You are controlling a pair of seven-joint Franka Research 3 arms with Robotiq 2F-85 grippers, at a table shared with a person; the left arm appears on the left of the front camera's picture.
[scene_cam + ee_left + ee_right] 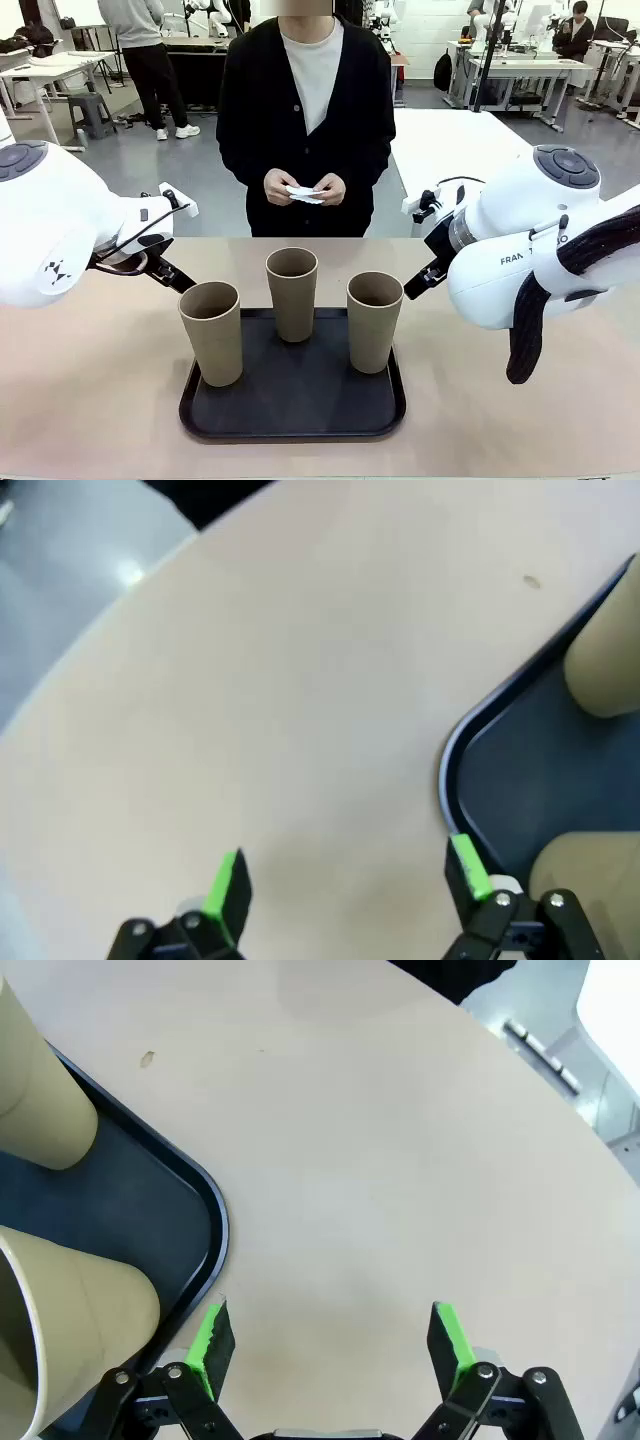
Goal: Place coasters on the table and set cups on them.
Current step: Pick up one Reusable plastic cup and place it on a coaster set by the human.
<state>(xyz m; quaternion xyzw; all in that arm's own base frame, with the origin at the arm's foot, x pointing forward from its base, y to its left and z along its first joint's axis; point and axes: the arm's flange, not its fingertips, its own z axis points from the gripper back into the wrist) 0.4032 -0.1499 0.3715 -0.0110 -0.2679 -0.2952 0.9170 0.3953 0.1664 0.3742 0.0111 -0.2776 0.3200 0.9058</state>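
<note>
Three cups [292, 295] stand upright and apart on a black tray [300, 400] at the near middle of the table [90, 400]: one at the tray's far edge, one at left, one at right. As far as their interiors show, they are empty. They are judged light and stiff, with a matte wall unlikely to slip. Because each widens toward the rim, it is best pinched across the wall at about mid-height, gently, as a thin wall may flex.

The coasters [305, 194] are taken to be the white paper between the person's hands [283, 186] beyond the table's far edge. It looks thin, limp and easily creased; its count and edging are too small to make out.

The left gripper [346, 868] and right gripper [329, 1325] hover with jaws spread and empty, over bare table just outside the tray's left and right corners. The wrist views crop the cups.
</note>
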